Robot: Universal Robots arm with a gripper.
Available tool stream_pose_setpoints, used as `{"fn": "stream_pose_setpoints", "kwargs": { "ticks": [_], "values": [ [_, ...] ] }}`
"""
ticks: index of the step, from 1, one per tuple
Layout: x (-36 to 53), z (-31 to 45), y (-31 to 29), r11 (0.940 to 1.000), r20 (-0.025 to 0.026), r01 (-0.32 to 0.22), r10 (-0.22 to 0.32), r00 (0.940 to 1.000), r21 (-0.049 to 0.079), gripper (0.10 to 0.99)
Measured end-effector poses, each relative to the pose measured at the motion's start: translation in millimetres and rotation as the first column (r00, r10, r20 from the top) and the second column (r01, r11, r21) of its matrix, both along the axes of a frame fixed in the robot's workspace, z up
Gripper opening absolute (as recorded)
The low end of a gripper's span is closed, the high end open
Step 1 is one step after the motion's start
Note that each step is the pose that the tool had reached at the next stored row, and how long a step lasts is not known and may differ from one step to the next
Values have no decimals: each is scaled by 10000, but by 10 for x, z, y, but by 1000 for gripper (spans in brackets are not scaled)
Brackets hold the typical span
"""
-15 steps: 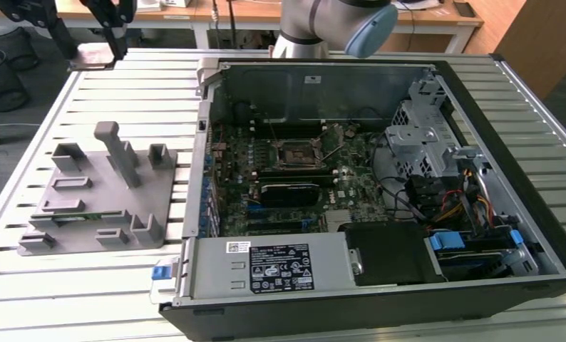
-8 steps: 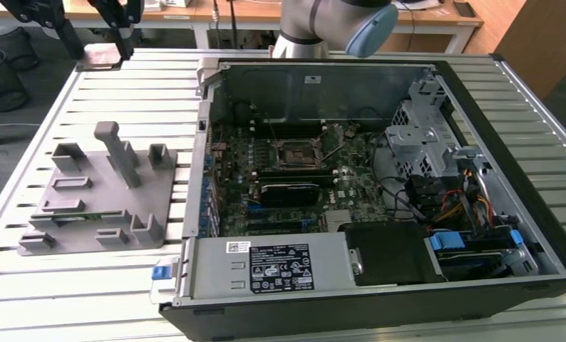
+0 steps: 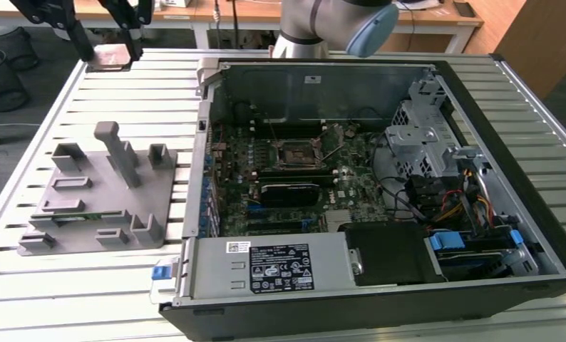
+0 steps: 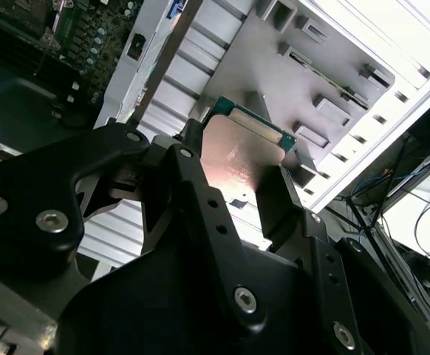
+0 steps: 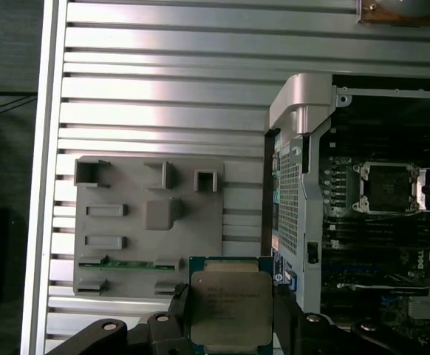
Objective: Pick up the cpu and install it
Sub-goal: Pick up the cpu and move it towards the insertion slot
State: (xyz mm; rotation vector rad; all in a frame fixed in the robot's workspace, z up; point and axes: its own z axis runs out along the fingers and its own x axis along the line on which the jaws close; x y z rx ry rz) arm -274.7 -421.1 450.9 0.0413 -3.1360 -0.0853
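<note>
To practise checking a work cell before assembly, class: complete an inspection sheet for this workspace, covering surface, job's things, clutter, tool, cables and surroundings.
Surface: slatted metal table carrying an open computer case and a grey fixture plate.
Job's things: cpu held off the table, outside the case; socket on the motherboard looks empty.
Clutter: nothing seen.
Tool: tool shut on the cpu's opposite edges.
Cables: coloured wires inside the case, at the exterior view's right.
Surroundings: wire baskets and wooden desks beyond the table.
</note>
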Motion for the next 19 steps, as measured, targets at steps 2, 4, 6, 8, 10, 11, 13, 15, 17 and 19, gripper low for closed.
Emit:
{"fn": "stream_pose_setpoints", "kwargs": {
  "ticks": [2, 4, 6, 8, 10, 11, 13, 15, 17, 19],
  "values": [
    [25, -4, 0, 10000, 2, 0, 0, 10000, 1, 537],
    [50, -7, 0, 10000, 1, -1, 1, 10000, 0, 537],
    [69, -11, 0, 10000, 2, 0, 0, 10000, 0, 537],
    [88, -14, 0, 10000, 3, 0, 0, 10000, 0, 537],
    [109, -17, 0, 10000, 3, 0, 0, 10000, 0, 537],
    [117, -18, 0, 10000, 4, 0, 0, 10000, 0, 537],
    [135, -21, 0, 10000, 5, 0, 0, 10000, 0, 537],
    [155, -23, 0, 10000, 5, 0, 0, 10000, 0, 537],
    [174, -27, 0, 10000, 6, 0, 0, 10000, 1, 537],
    [192, -29, 0, 10000, 7, 0, 0, 10000, 0, 537]
  ]
}}
